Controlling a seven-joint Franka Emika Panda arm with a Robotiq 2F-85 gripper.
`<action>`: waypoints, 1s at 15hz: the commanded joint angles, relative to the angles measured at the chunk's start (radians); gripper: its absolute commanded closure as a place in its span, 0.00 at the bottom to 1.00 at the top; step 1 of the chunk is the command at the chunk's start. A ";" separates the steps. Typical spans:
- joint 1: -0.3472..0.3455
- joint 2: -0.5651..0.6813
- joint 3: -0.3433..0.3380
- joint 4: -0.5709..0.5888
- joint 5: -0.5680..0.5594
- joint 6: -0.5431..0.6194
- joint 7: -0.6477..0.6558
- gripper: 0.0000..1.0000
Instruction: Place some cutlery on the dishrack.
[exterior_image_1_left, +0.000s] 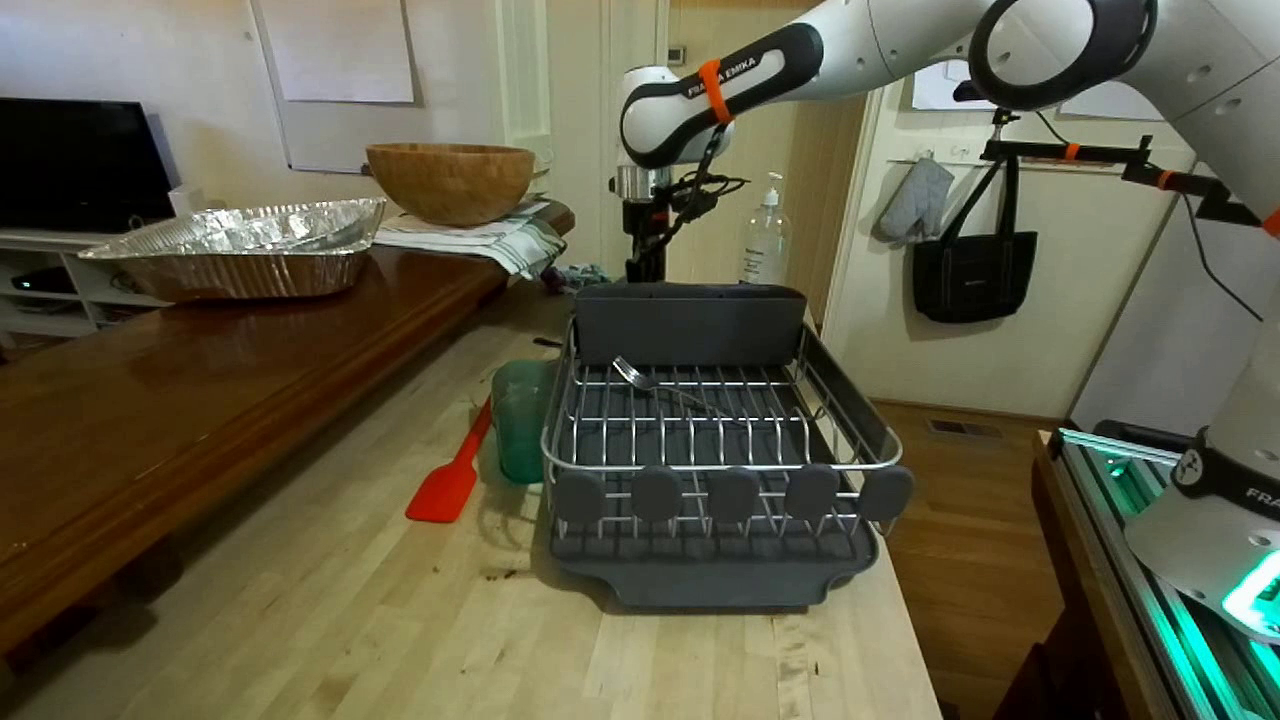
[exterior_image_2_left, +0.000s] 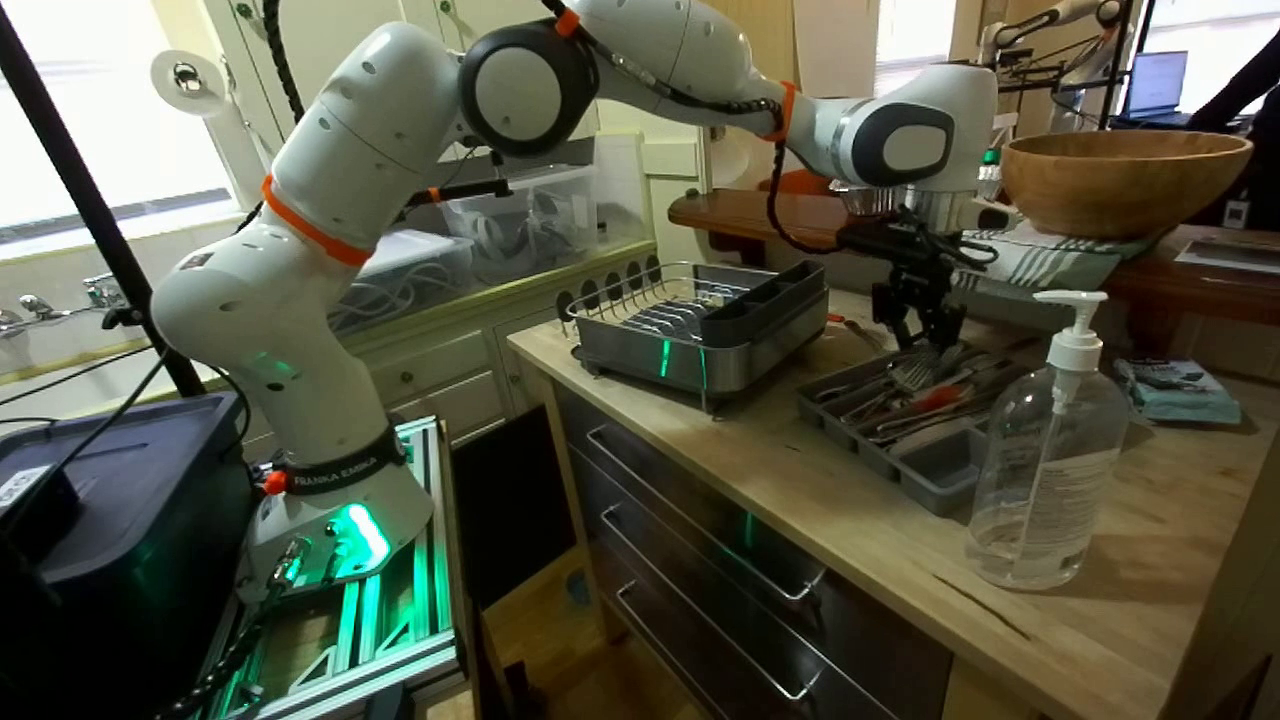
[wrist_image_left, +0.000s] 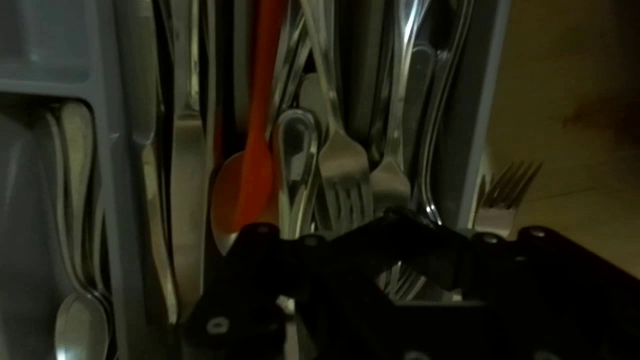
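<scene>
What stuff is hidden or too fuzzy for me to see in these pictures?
Pincer: tips hidden behind the dishrack in an exterior view; too dark in the wrist view to tell whether it grips anything.
Cutlery tray: all or mostly hidden there, behind the same dishrack.
Orange utensil: top cut off by the wrist view's upper edge.
Pump bottle: label words too small and blurry in both exterior views.

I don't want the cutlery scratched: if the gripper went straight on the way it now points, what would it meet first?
Pointing down, the gripper would likely meet metal forks in the grey cutlery tray first; which one, and how close it is, the pictures leave unclear.
</scene>
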 joint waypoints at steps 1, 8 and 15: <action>-0.011 -0.077 0.006 -0.078 0.008 0.050 -0.035 1.00; -0.002 -0.069 -0.006 -0.076 -0.020 0.026 -0.049 0.68; -0.004 -0.004 -0.008 -0.068 -0.030 0.063 -0.085 0.15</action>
